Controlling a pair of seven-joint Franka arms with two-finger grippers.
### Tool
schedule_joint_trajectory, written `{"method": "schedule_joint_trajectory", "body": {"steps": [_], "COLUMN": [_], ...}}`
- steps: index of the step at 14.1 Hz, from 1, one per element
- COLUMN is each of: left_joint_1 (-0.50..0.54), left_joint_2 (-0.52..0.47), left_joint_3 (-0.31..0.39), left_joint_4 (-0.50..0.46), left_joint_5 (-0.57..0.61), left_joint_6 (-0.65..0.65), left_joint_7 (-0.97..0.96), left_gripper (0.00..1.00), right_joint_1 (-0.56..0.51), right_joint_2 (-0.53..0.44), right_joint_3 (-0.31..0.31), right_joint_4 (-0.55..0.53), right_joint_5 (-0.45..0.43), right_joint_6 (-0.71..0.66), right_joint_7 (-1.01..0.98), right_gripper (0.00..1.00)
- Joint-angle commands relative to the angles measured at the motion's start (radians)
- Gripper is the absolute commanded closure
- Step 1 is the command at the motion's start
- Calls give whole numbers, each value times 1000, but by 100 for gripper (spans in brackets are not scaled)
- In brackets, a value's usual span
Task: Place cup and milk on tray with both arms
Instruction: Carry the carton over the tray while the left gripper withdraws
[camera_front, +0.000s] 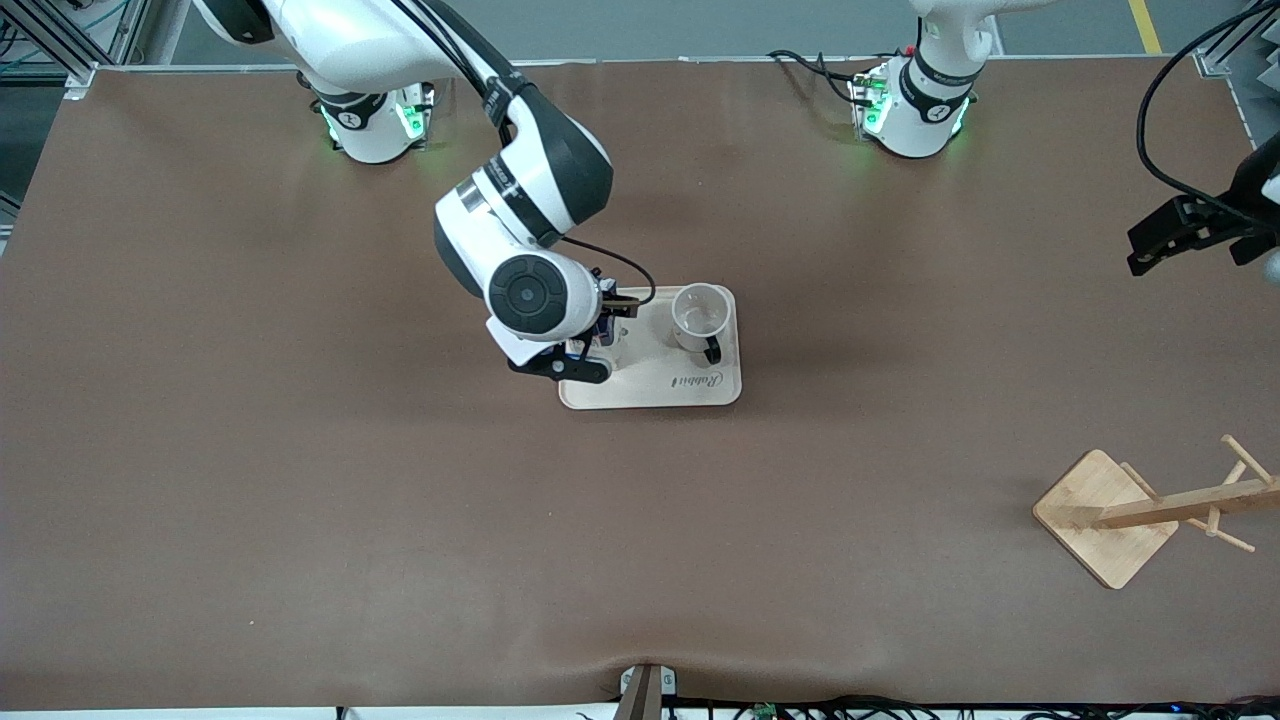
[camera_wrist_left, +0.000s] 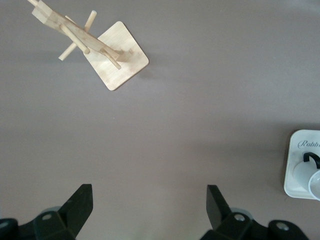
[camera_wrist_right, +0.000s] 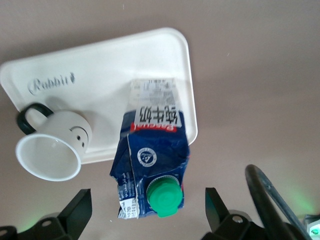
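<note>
The cream tray (camera_front: 650, 385) lies mid-table; it also shows in the right wrist view (camera_wrist_right: 100, 65). The white cup (camera_front: 700, 318) stands on it toward the left arm's end, smiley face and black handle showing in the right wrist view (camera_wrist_right: 55, 150). The dark-blue milk carton (camera_wrist_right: 152, 160) with a green cap stands upright on the tray beside the cup, mostly hidden under the right wrist in the front view. My right gripper (camera_wrist_right: 148, 200) is open over the carton, its fingers wide apart and clear of it. My left gripper (camera_front: 1140, 262) is open and empty (camera_wrist_left: 150, 197), raised over bare table at the left arm's end.
A wooden mug rack (camera_front: 1105, 515) with a square base stands near the front camera at the left arm's end; it also shows in the left wrist view (camera_wrist_left: 117, 62). Brown table surface surrounds the tray.
</note>
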Motion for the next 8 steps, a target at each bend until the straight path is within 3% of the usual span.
{"method": "schedule_joint_trajectory", "body": {"steps": [1,4,8], "left_joint_1": [-23,-34,-34], "left_joint_2": [-69,-61,-12], "left_joint_3": [19,22,21], "left_joint_4": [-74,-69,-54], "left_joint_5": [-19,-59,-80], "left_joint_6": [29,29,65], "left_joint_7": [17,12,15], "left_gripper": [0,0,0], "right_joint_1": [-64,-118,-180], "right_joint_2": [-28,-37,-132], "right_joint_3": [-12,-6,-37], "right_joint_4": [31,68,68], "right_joint_5": [1,1,-8], "right_joint_6": [-21,-24,-107], "right_joint_7": [-15,-55,-37], "right_gripper": [0,0,0]}}
